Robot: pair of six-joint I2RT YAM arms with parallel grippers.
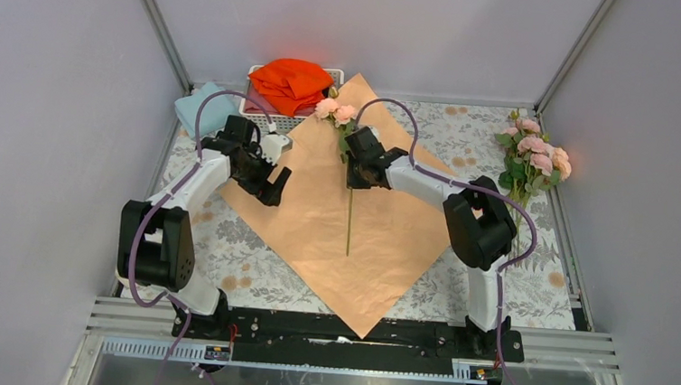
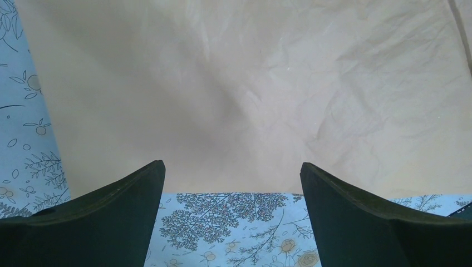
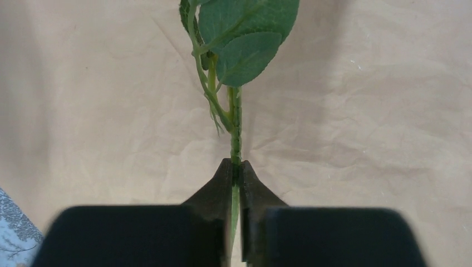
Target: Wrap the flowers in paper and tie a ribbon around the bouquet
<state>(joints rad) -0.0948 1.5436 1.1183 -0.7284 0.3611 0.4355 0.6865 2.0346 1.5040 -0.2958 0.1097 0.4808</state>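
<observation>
Black base rail (image 1: 345, 333) in foreground at near edge. Beyond it, paper (image 1: 316, 236) spread peach face up on floral tablecloth (image 1: 538, 288), one corner toward rail. Right gripper (image 3: 236, 167) pinched tight on green stem (image 3: 236, 128) of single flower (image 1: 335, 111), pink blooms toward far corner, stem running down sheet's middle. Left gripper (image 2: 231, 163) spread wide, holding nothing, above paper's left edge. Remaining flowers (image 1: 531, 156) bunched at right, well apart from sheet.

Bright, diffuse light leaves soft shadows on the paper (image 2: 234, 100); the orange cloth (image 1: 290, 80) looks oversaturated.
</observation>
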